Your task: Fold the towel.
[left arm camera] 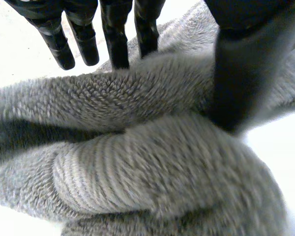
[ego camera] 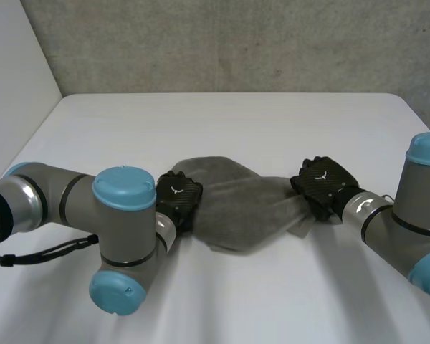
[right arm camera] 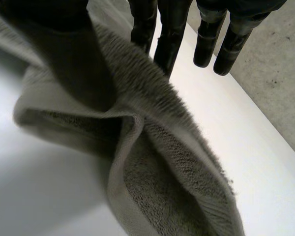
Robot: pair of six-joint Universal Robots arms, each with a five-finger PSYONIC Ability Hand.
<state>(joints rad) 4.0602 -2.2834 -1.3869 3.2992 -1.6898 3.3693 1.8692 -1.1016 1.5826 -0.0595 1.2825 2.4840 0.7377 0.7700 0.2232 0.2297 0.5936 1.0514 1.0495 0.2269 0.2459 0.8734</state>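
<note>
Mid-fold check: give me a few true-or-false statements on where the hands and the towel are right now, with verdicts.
1. The left hand and the right hand are at opposite ends of the towel. True.
2. The towel is spread out flat. False: it is bunched and twisted between the hands.
3. The right hand pinches the towel's edge between thumb and fingers. True.
4. The left hand is clear of the towel. False: it pinches a fold of it between thumb and fingers.
5. The towel is blue. False: it is grey.
</note>
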